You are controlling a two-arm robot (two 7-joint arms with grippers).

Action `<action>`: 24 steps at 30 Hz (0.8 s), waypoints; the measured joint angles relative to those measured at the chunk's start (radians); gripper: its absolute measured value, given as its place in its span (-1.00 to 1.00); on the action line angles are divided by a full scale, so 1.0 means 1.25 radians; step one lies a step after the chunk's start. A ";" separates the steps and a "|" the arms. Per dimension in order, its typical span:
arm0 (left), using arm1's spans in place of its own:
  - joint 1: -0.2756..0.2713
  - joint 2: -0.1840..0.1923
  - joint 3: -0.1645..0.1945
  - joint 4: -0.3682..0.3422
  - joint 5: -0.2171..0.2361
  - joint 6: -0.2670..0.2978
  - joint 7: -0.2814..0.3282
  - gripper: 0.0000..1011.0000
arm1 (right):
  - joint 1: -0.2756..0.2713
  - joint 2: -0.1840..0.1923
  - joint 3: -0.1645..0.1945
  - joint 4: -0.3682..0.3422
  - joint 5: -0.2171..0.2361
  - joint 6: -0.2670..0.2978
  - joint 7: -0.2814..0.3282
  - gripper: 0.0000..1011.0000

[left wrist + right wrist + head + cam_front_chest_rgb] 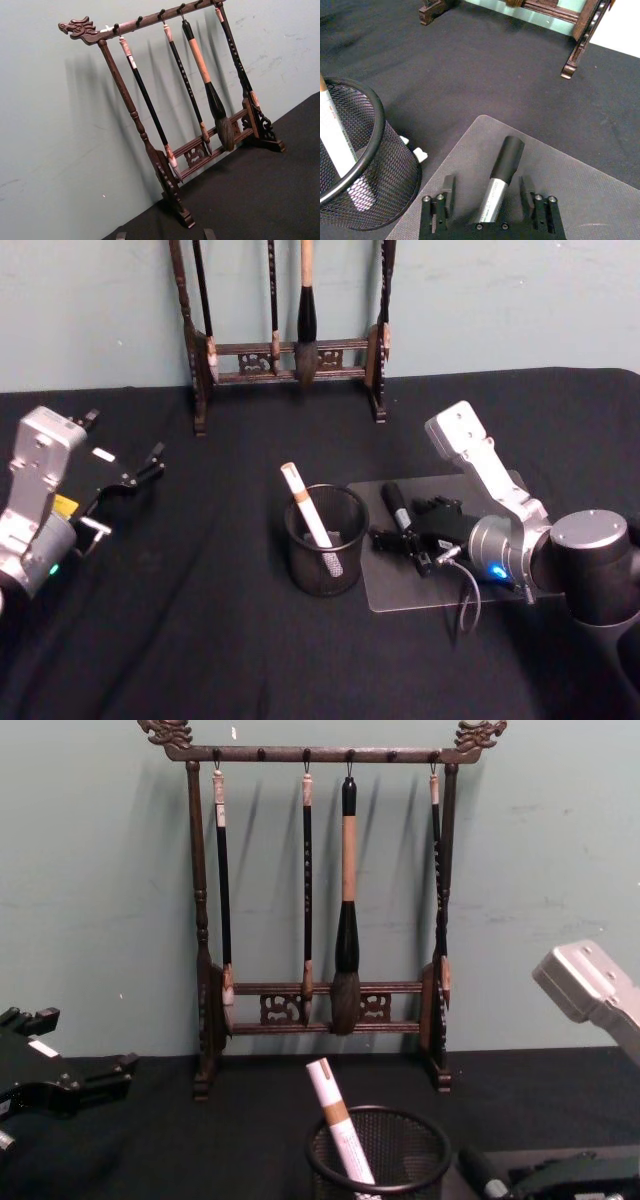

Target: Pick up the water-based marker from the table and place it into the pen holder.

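Observation:
The water-based marker [499, 182], silver with a black cap, lies on a grey mat [480, 495]; its cap [393, 502] points toward the back. My right gripper [487, 194] is open and straddles the marker's body, one finger [449, 190] on each side with a gap to the barrel. In the head view the right gripper [398, 538] sits just right of the pen holder [322, 545], a round black mesh cup. A white and orange marker [306, 506] stands tilted inside the holder [378, 1152]. My left gripper [135, 478] hangs open at the far left, away from everything.
A tall dark wooden rack [320, 920] hung with calligraphy brushes stands at the back against the wall, behind the holder. Black cloth covers the table [200, 620]. Small white bits [415, 150] lie on the cloth beside the holder's base.

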 joint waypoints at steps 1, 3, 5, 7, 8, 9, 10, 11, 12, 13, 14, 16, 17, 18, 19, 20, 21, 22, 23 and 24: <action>0.000 0.000 0.000 0.000 0.000 0.000 0.000 0.98 | 0.000 0.000 0.000 0.000 0.000 0.000 0.000 0.70; 0.000 0.000 0.000 0.000 0.000 0.000 0.000 0.98 | 0.000 0.000 0.000 0.000 0.000 0.000 0.000 0.60; 0.000 0.000 0.000 0.000 0.000 0.000 0.000 0.98 | 0.000 0.000 0.000 0.000 0.000 0.000 0.000 0.45; 0.000 0.000 0.000 0.000 0.000 0.000 0.000 0.98 | 0.000 0.000 -0.001 0.000 0.000 0.000 -0.001 0.29; 0.000 0.000 0.000 0.000 0.000 0.000 0.000 0.98 | 0.000 0.000 -0.001 0.000 0.000 0.000 -0.001 0.24; 0.000 0.000 0.000 0.000 0.000 0.000 0.000 0.98 | 0.000 0.000 -0.001 0.000 0.001 0.000 -0.001 0.23; 0.000 0.000 0.000 0.000 0.000 0.000 0.000 0.98 | 0.000 0.000 -0.001 -0.001 0.001 0.000 -0.001 0.09; 0.000 0.000 0.000 0.000 0.000 0.000 0.000 0.98 | 0.000 0.000 -0.001 -0.001 0.001 0.000 -0.001 0.09; 0.000 0.000 0.000 0.000 0.000 0.000 0.000 0.98 | 0.000 0.000 -0.001 -0.001 0.001 0.000 -0.001 0.00; 0.000 0.000 0.000 0.000 0.000 0.000 0.000 0.98 | 0.000 0.000 -0.001 -0.001 0.001 0.000 -0.001 -0.03; 0.000 0.000 0.000 0.000 0.000 0.000 0.000 0.98 | 0.000 0.000 -0.001 -0.001 0.001 0.000 -0.001 -0.06; 0.000 0.000 0.000 0.000 0.000 0.000 0.000 0.98 | 0.000 0.000 -0.001 -0.001 0.001 0.000 -0.001 -0.24; 0.000 0.000 0.000 0.000 0.000 0.000 0.000 0.98 | 0.000 0.000 -0.001 -0.001 0.001 0.000 -0.001 -0.28; 0.000 0.000 0.000 0.000 0.000 0.000 0.000 0.98 | 0.000 0.000 -0.001 -0.001 0.001 0.000 -0.001 -0.39; 0.000 0.000 0.000 0.000 0.000 0.000 0.000 0.98 | 0.000 0.000 -0.001 -0.001 0.001 0.000 -0.001 -0.44; 0.000 0.000 0.000 0.000 0.000 0.000 0.000 0.98 | 0.000 0.000 -0.001 -0.001 0.001 0.000 -0.001 -0.51; 0.000 0.000 0.000 0.000 0.000 0.000 0.000 0.98 | 0.000 0.000 -0.001 -0.001 0.001 0.000 -0.001 -0.51; 0.000 0.000 0.000 0.000 0.000 0.000 0.000 0.98 | 0.000 0.000 -0.001 -0.001 0.002 0.000 -0.001 -0.60; 0.000 0.000 0.000 0.000 0.000 0.000 0.000 0.98 | 0.000 0.000 -0.001 -0.001 0.002 0.000 -0.001 -0.61; 0.000 0.000 0.000 0.000 0.000 0.000 0.000 0.98 | 0.000 0.000 -0.001 -0.001 0.002 0.000 -0.001 -0.61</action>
